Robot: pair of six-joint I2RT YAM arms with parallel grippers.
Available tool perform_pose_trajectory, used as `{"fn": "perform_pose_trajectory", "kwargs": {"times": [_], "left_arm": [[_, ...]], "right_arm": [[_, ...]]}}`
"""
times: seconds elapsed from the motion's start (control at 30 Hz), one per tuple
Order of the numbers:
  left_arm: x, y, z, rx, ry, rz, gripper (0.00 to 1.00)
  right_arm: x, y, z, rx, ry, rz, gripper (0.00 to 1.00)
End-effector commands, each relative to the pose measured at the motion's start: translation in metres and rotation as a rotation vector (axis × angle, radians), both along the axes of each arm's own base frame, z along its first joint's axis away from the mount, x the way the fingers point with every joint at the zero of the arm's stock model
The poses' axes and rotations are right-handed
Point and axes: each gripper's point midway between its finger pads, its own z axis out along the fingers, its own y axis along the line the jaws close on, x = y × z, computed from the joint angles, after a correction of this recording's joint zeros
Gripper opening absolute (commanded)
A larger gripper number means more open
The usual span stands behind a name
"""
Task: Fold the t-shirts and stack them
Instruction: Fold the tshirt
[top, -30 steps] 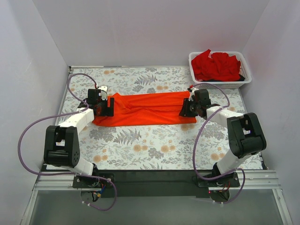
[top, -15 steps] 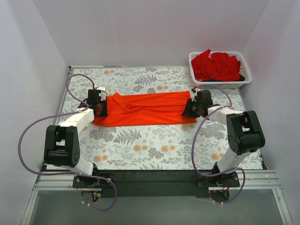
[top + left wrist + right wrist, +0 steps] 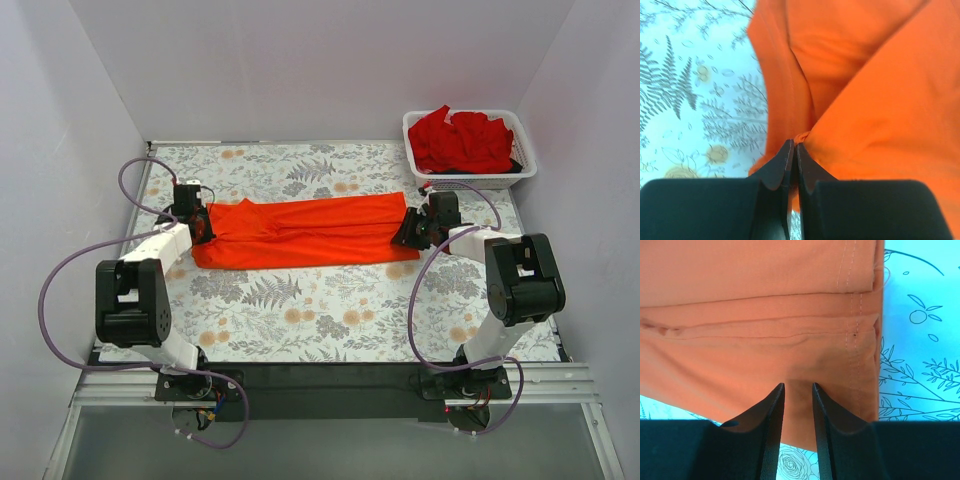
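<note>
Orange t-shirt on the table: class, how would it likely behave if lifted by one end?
Probably floppy: the orange t-shirt lies in soft folds and creases. Likely light for its size: thin cloth bunches between the shut left fingers. Lifted, it would probably sag and drape, not hold shape.

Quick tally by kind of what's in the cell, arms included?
Orange-red t-shirt: 1
White mesh basket: 1
Red cloth heap inside it: 1, shirts uncountable
Robot arms: 2, left arm and right arm
Total: 5
</note>
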Motion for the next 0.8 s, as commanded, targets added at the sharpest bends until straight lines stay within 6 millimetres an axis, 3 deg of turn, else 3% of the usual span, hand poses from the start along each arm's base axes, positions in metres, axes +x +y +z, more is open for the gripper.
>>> {"fn": "perform_pose_trajectory", "kwargs": {"times": [0.0,0.17,0.3,0.33,0.4,0.47,0.57,0.67,0.77], "left_arm": [[0.019,0.019,0.011,-0.003,-0.035,0.088,0.00],[0.023,0.021,-0.004,-0.019,0.024,0.106,0.02],[0.008,0.020,-0.014,-0.041,0.079,0.147,0.19],[0.007,0.018,-0.013,-0.055,0.074,0.164,0.33],[0.004,0.018,-0.003,-0.062,0.051,0.188,0.46],[0.005,0.020,0.019,-0.078,-0.014,0.229,0.59],[-0.003,0.025,0.043,-0.087,-0.072,0.280,0.71],[-0.017,0.029,0.058,-0.132,-0.131,0.344,0.75],[-0.034,0.020,0.055,-0.231,-0.166,0.383,0.77]], "right_arm": [[-0.010,-0.016,-0.027,-0.040,0.076,-0.051,0.36],[-0.013,-0.022,-0.030,-0.050,0.085,-0.067,0.36],[-0.012,-0.023,-0.023,-0.056,0.071,-0.065,0.36],[-0.012,-0.022,-0.020,-0.055,0.070,-0.062,0.36],[-0.012,-0.021,-0.014,-0.052,0.056,-0.053,0.36],[-0.010,-0.021,-0.009,-0.046,0.044,-0.050,0.36],[-0.009,-0.019,0.003,-0.042,0.019,-0.041,0.36],[-0.007,-0.021,0.016,-0.045,-0.014,-0.041,0.37],[-0.008,-0.019,0.026,-0.034,-0.039,-0.039,0.37]]}}
